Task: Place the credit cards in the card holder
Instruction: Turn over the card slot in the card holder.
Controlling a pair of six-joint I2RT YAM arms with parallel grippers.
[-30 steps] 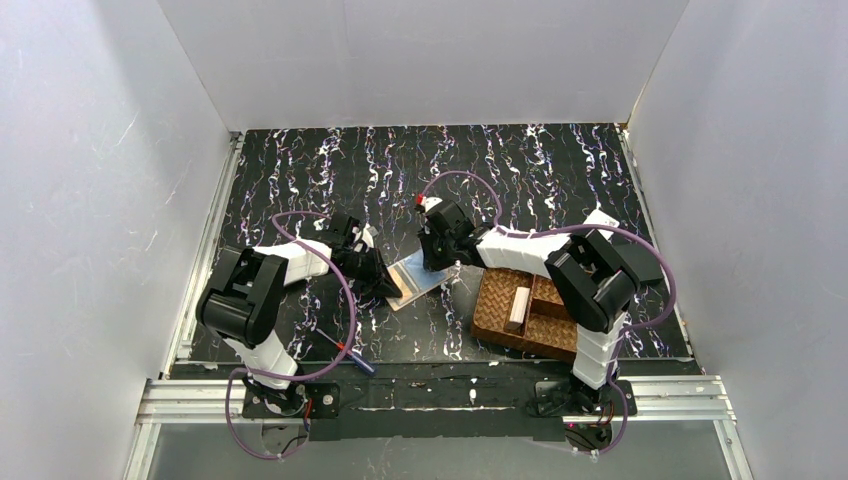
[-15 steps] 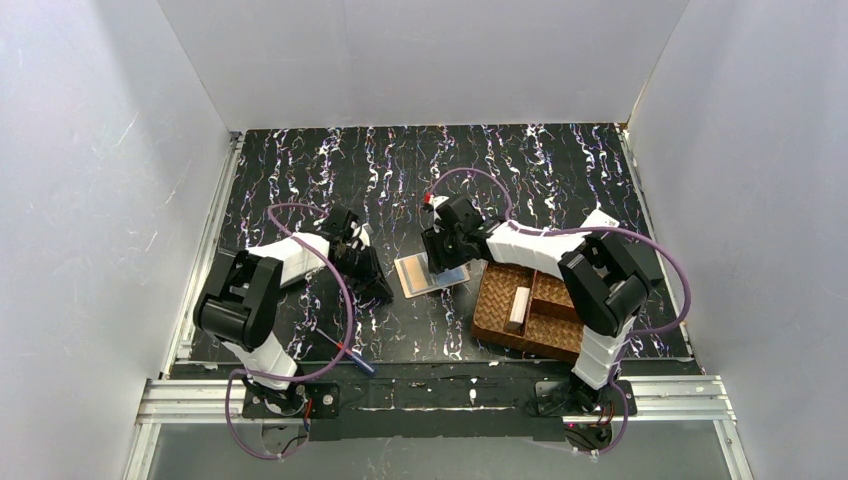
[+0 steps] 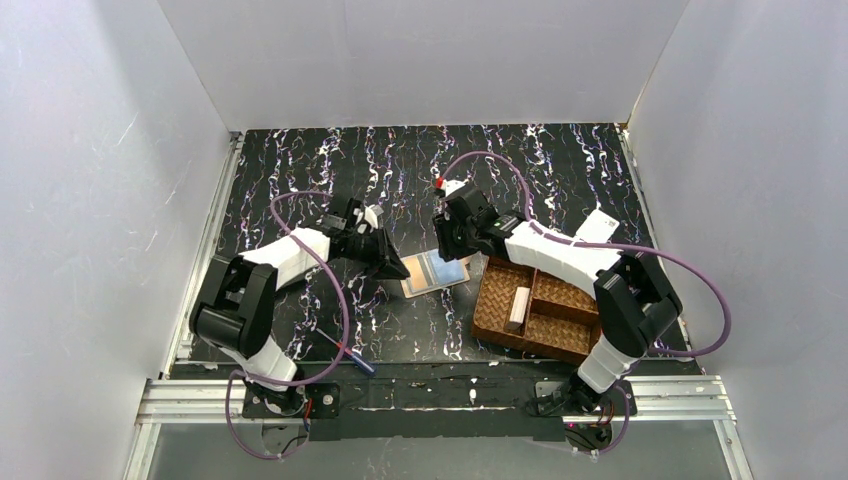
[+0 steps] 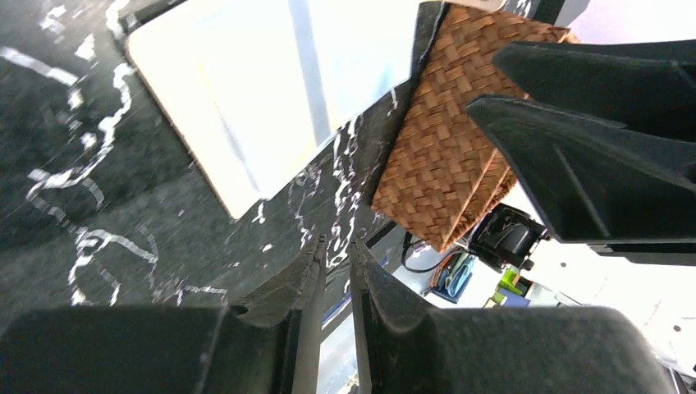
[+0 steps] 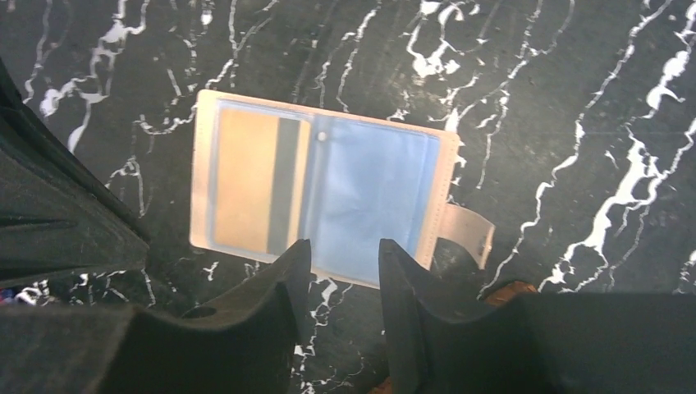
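Glare is washing the holder (image 4: 271,90) to white in the left wrist view, hiding its pockets. It is lying open on the bench (image 3: 330,170), just ahead of both finger pairs. A tan, dark-striped card (image 5: 254,185) is sitting in its clear bluish sleeve. The left fingers (image 4: 287,295) are standing barely parted, the right fingers (image 5: 279,295) wider; neither is gripping anything.

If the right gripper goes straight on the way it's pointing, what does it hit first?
Probably the open card holder, at the near edge of its bluish pocket. How far above it the right gripper hangs is unclear.
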